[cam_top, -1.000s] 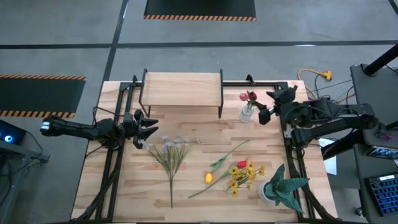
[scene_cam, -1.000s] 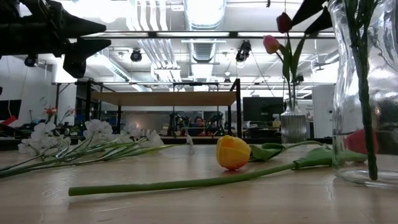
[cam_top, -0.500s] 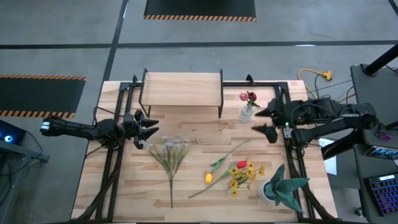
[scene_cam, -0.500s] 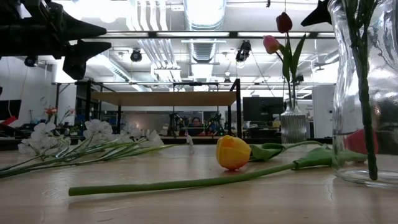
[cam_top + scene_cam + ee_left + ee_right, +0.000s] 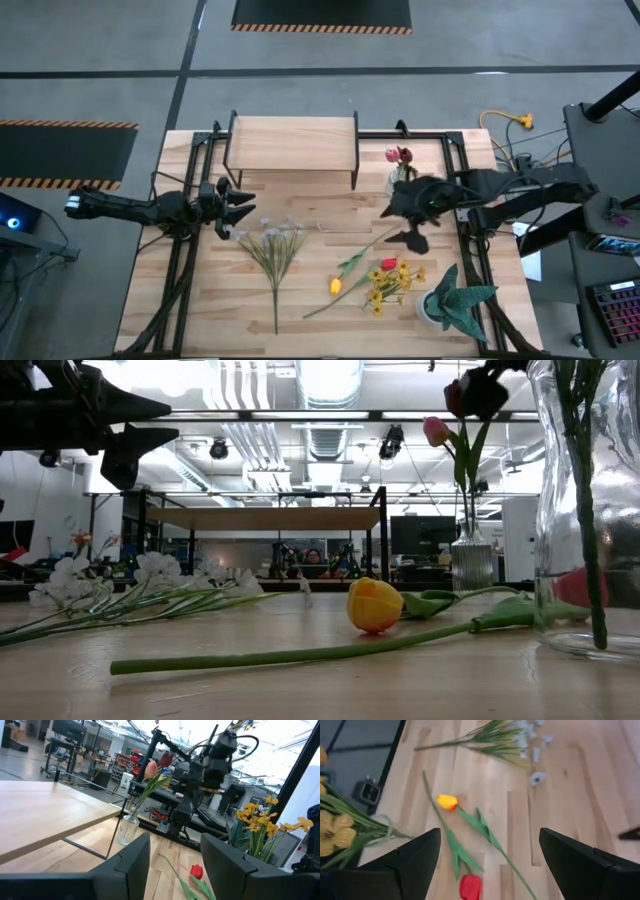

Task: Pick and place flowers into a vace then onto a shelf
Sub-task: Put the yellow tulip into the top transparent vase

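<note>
The right gripper (image 5: 409, 214) had swung in from beside the vase (image 5: 398, 181), off the table's edge and out over the wood, and it hung there spread wide with nothing in it. The left gripper (image 5: 240, 209) had not budged, hovering half open and empty near the white blooms (image 5: 272, 236). That bunch lay flat, heads toward the shelf (image 5: 293, 140), stems running toward the front edge. The red tulip (image 5: 470, 886) and the yellow-orange tulip (image 5: 336, 285) lay on the boards below the right gripper, each long green stem slanting diagonally. 2 tulips, pink and maroon (image 5: 447, 412), stood upright in the glass vase just right of the shelf.
</note>
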Robot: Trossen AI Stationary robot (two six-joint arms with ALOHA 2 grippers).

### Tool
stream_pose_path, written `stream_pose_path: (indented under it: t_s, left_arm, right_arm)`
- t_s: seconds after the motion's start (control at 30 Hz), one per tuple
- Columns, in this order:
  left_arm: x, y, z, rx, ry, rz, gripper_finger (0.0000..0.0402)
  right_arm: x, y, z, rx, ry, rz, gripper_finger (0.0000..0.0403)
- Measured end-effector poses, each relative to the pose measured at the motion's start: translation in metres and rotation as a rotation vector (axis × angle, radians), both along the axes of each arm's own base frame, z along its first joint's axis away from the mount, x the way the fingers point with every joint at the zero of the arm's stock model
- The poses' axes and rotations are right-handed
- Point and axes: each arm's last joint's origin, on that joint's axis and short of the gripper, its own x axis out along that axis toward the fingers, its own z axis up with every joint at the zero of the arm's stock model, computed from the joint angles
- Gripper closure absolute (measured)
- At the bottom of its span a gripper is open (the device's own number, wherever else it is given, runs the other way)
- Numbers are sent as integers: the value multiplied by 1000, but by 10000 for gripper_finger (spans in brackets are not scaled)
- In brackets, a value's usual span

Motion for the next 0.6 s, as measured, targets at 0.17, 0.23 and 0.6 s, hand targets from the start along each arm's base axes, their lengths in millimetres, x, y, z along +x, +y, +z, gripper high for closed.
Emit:
stream_pose_path:
  t_s: [0.17, 0.23, 0.6]
  left_arm:
    - [0, 0, 0, 0, 3, 0, 242]
    - [0, 0, 0, 0, 3, 0, 242]
    - [0, 0, 0, 0, 3, 0, 242]
  right_arm:
    - [20, 6, -20, -74, 67, 90, 76]
    - [28, 9, -30, -86, 98, 117, 76]
    - [69, 17, -71, -89, 145, 175, 76]
